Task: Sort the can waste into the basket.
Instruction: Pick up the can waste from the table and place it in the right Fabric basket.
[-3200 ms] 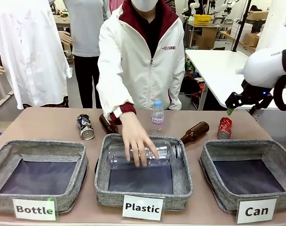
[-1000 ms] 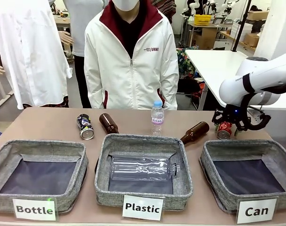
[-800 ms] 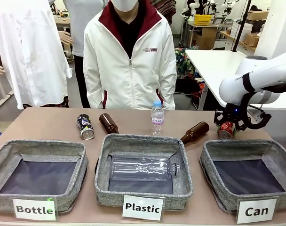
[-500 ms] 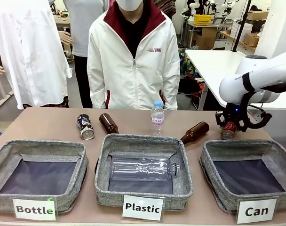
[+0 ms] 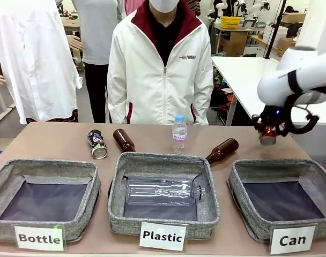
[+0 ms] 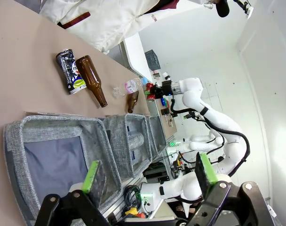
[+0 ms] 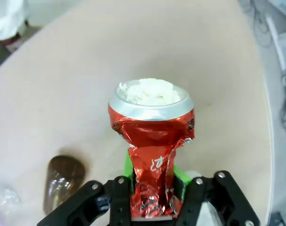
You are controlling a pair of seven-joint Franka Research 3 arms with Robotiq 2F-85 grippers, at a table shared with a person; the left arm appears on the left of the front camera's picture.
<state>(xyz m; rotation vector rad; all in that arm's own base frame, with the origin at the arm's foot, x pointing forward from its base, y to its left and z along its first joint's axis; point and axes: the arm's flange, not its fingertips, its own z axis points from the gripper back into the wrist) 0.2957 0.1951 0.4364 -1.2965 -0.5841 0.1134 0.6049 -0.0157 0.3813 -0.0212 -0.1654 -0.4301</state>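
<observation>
Crushed red can (image 5: 268, 138) is now off the table (image 5: 61, 142), the right gripper (image 7: 154, 181) clamped around its middle, ready for carrying to the Can basket (image 5: 275, 164).

Red can (image 5: 268, 136) aloft; dark can (image 5: 97, 144) sideways

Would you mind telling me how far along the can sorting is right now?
Done: nothing yet; the Can basket holds no cans. In hand: the right end effector is shut on the crushed red can, apparently off the table. Left: dropping it in the basket, then the dark can lying on the table beyond the Bottle basket; the left end effector is open.
</observation>
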